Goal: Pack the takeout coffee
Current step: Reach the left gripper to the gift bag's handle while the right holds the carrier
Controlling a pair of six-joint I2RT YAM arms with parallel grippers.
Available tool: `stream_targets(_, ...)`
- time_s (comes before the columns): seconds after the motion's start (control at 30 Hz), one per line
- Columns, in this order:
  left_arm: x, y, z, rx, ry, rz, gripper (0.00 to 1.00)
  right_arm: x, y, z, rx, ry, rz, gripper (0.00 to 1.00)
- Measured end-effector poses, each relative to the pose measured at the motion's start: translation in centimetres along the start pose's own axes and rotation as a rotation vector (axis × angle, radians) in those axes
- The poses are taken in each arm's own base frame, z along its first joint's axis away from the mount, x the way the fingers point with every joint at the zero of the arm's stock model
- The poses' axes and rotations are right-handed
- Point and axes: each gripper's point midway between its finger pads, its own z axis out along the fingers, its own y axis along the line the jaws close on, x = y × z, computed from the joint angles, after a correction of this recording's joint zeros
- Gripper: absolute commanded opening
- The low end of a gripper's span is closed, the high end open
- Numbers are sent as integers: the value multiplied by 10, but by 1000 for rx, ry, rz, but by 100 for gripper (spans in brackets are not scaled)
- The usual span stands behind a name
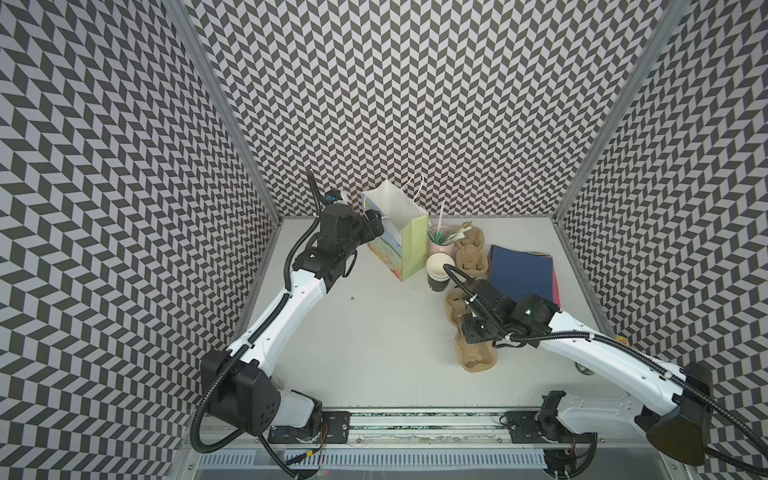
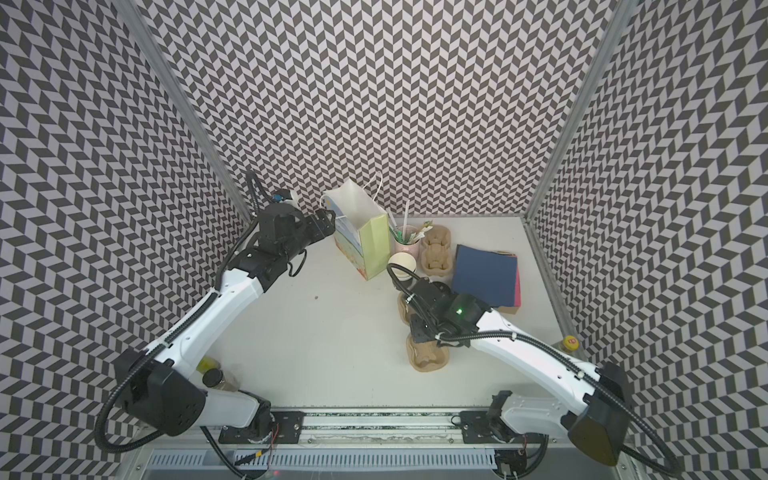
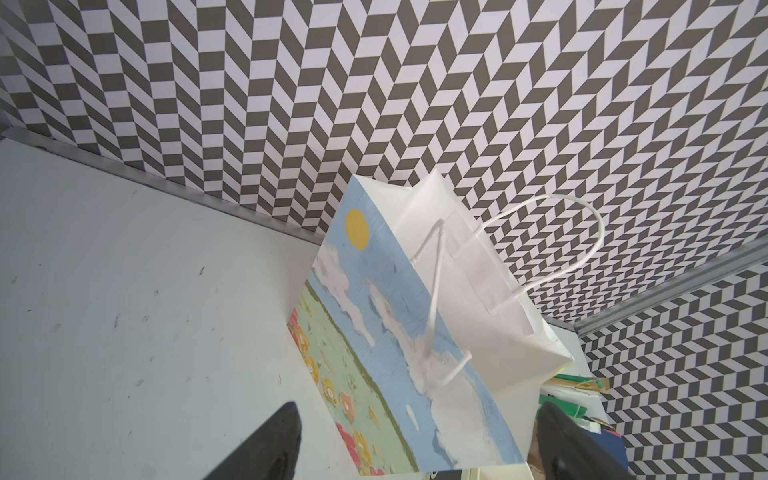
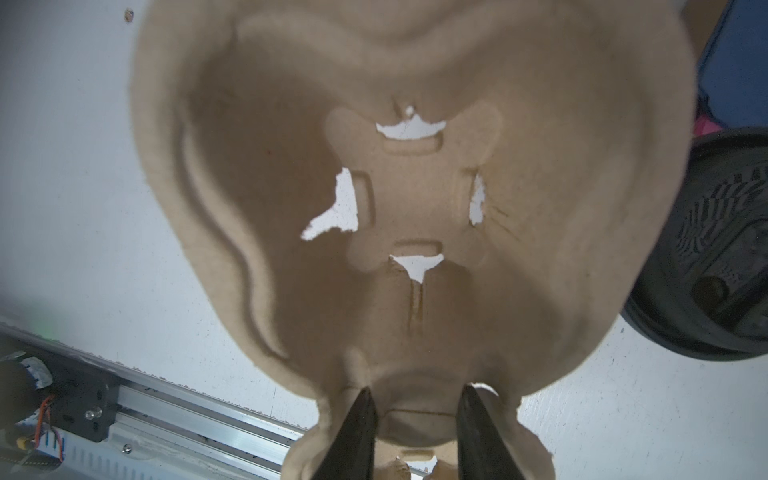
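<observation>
The gift bag (image 1: 395,237) stands at the back, with the left gripper (image 3: 419,415) spread wide astride its front wall. The right gripper (image 4: 417,432) pinches the middle ridge of the tan cup carrier (image 4: 415,208). The black cup (image 1: 439,270) stands open beside the bag, and its lid (image 4: 715,249) lies by the carrier.

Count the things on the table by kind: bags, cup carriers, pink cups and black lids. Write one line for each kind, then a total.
Bag: 1
Cup carriers: 2
Pink cup: 1
Black lid: 1
Total: 5
</observation>
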Motion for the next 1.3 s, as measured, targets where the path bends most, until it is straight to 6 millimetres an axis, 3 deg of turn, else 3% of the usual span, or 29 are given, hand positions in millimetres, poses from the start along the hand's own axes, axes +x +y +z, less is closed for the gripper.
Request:
stream_targets(0.17, 6, 0, 19, -1, 30, -20, 67, 0, 0, -1, -2, -3, 0, 31)
stream_targets(0.37, 9, 1, 26, -5, 40, -31, 47, -1, 0, -2, -3, -5, 0, 31)
stream_targets(0.57, 3, -5, 31, 9, 31, -39, 19, -2, 0, -5, -3, -5, -1, 31)
stream_targets(0.67, -3, -9, 29, 18, 23, -37, 0, -6, 3, -10, -13, -18, 0, 31)
stream_targets(0.87, -8, -13, 19, 31, 12, -25, 0, -14, 7, -18, -29, -38, 1, 31)
stream_targets(1.3, 7, -14, -47, 123, 32, -15, 0, -28, 13, -50, -74, -100, -2, 31)
